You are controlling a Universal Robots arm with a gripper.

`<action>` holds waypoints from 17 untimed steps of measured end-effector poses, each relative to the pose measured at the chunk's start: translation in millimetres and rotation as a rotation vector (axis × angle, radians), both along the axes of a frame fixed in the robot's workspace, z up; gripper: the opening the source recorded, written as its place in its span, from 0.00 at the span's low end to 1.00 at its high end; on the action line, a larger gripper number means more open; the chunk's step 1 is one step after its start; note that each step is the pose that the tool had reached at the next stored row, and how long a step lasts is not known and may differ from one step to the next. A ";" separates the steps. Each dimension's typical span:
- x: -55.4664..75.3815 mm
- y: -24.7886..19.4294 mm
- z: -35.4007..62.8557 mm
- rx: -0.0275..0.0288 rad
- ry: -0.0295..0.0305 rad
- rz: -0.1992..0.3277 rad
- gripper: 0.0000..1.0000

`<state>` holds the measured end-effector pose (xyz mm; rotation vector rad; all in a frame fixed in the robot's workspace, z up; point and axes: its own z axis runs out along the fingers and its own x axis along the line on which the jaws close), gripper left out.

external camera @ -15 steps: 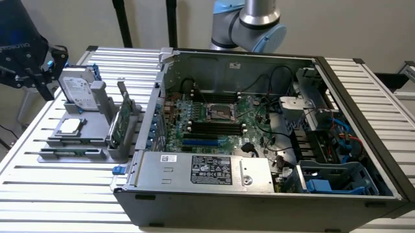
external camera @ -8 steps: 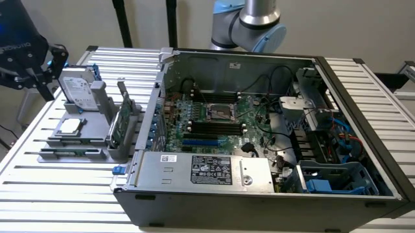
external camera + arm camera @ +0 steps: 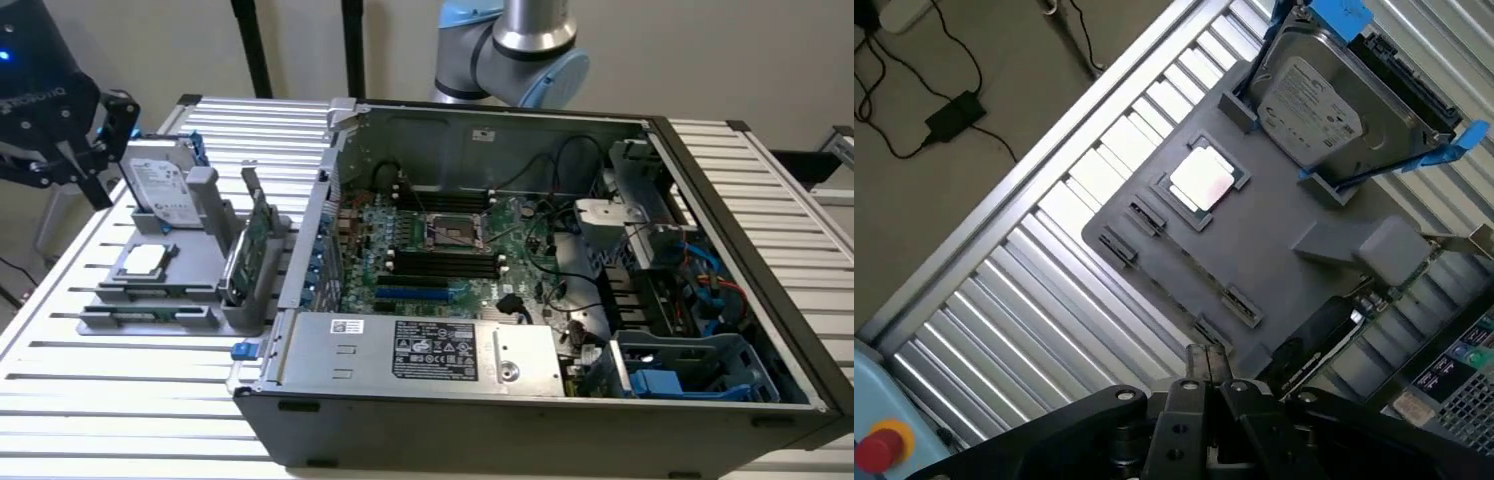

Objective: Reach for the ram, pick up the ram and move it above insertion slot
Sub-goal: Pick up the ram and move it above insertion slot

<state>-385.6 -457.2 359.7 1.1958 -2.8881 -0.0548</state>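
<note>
Closest to the wrist camera is the black two-fingered gripper (image 3: 1209,362), its fingertips drawn together with nothing between them. It hangs over a grey moulded parts tray (image 3: 1274,235) that sits on the slatted aluminium table (image 3: 134,400), outside the open grey computer case (image 3: 534,415) and on the exterior view's left.

The ram (image 3: 1192,265), a long, thin green circuit-board stick, appears to stand on edge in a clipped slot of that tray, well apart from the case. In the exterior view it lies along the tray's near edge, its long axis running across the picture. The gripper hovers over the tray's near end, away from the silver hard drive in blue rails (image 3: 1314,100). From the gripper, then, the ram lies almost straight below.

In the wrist view the stick runs slantwise to the line on which the fingers close, so I judge the hand is not yet squared across it.

A pale square processor chip (image 3: 1201,180) rests between drive and ram. The black memory slots (image 3: 441,262) on the motherboard lie inside the case.
</note>
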 end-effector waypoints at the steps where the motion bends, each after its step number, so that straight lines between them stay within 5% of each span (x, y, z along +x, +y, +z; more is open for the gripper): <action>1: 0.0 0.0 -0.2 0.0000 0.0001 0.018 0.11; 17: 0.0 0.0 -6.2 0.0002 -0.0002 0.310 0.11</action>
